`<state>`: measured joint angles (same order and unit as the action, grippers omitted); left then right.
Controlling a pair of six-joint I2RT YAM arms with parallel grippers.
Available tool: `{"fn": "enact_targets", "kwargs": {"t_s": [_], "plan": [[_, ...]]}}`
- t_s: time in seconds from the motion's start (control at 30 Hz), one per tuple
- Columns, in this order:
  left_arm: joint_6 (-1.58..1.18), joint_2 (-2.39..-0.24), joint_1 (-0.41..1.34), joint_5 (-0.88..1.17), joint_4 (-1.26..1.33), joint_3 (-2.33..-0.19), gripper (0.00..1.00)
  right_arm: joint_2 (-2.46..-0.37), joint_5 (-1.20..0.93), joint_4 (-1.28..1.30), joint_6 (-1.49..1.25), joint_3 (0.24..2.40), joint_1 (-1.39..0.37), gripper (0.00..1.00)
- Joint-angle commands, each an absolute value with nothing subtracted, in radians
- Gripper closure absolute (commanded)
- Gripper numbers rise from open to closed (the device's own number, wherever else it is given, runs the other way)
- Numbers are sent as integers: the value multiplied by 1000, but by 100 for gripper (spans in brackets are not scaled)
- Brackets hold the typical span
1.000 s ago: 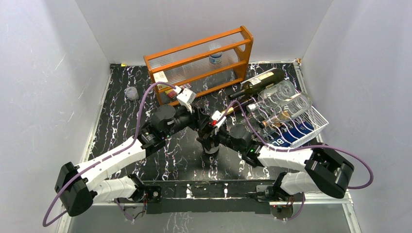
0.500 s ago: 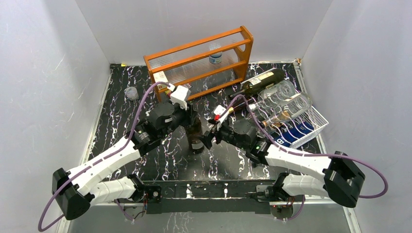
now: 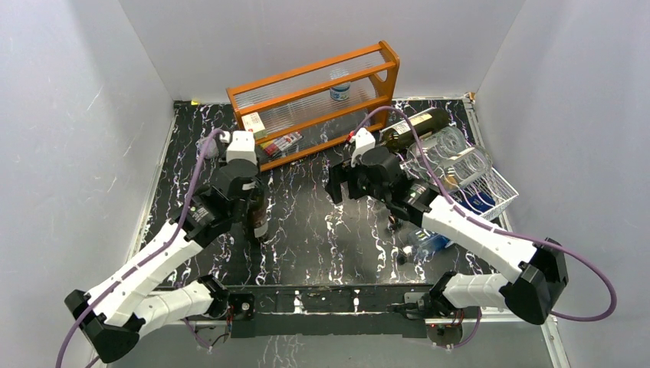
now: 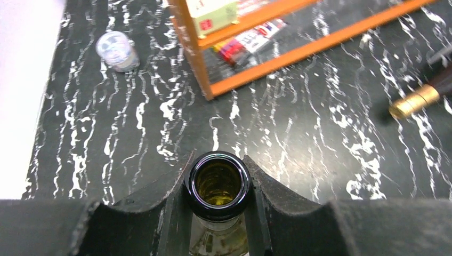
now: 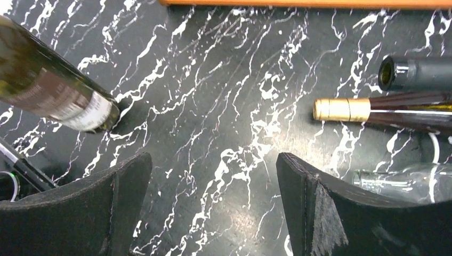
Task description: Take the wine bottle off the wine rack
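Observation:
A dark brown wine bottle (image 3: 259,218) stands roughly upright left of the table's middle, away from the wine rack (image 3: 502,188). My left gripper (image 3: 251,202) is shut on its neck. In the left wrist view the bottle's open mouth (image 4: 217,184) sits squeezed between my left gripper's (image 4: 217,188) two black fingers (image 4: 165,202). My right gripper (image 3: 339,190) hangs open over bare table between the shelf and the rack. Nothing lies between the right gripper's (image 5: 213,184) fingers (image 5: 298,192). The held bottle's labelled base (image 5: 64,98) shows at that view's upper left.
The white wire rack at the right holds a dark bottle (image 3: 414,125) and clear glass bottles (image 3: 448,153). A gold-foiled neck (image 5: 341,109) and a dark open neck (image 5: 416,72) point toward the right gripper. An orange shelf (image 3: 314,100) stands at the back; a small clear jar (image 4: 117,50) sits back left.
My left gripper has carried the bottle from the table's middle to the left. My right gripper has opened, left the bottle and drawn back toward the rack.

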<state>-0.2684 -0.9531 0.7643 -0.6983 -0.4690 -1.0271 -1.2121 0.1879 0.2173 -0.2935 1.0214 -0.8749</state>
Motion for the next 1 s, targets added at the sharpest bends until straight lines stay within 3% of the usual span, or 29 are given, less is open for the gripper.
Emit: {"fn": "enact_targets", "kwargs": {"t_s": [0.0, 0.27, 0.47, 0.7, 0.97], "plan": [[-218, -900, 627, -768, -392, -1038, 100, -1248, 89, 353, -331, 1137, -825, 2], [-181, -956, 310, -568, -248, -1043, 100, -1252, 91, 363, -306, 1197, -799, 2], [-201, -1029, 168, -500, -140, -1020, 100, -1250, 134, 406, -305, 1227, -798, 2], [-219, -1076, 64, -376, 20, -984, 100, -1168, 163, 386, -284, 1178, -798, 2], [-89, -1130, 60, -322, 262, -941, 100, -1136, 183, 384, -275, 1169, -798, 2]]}}
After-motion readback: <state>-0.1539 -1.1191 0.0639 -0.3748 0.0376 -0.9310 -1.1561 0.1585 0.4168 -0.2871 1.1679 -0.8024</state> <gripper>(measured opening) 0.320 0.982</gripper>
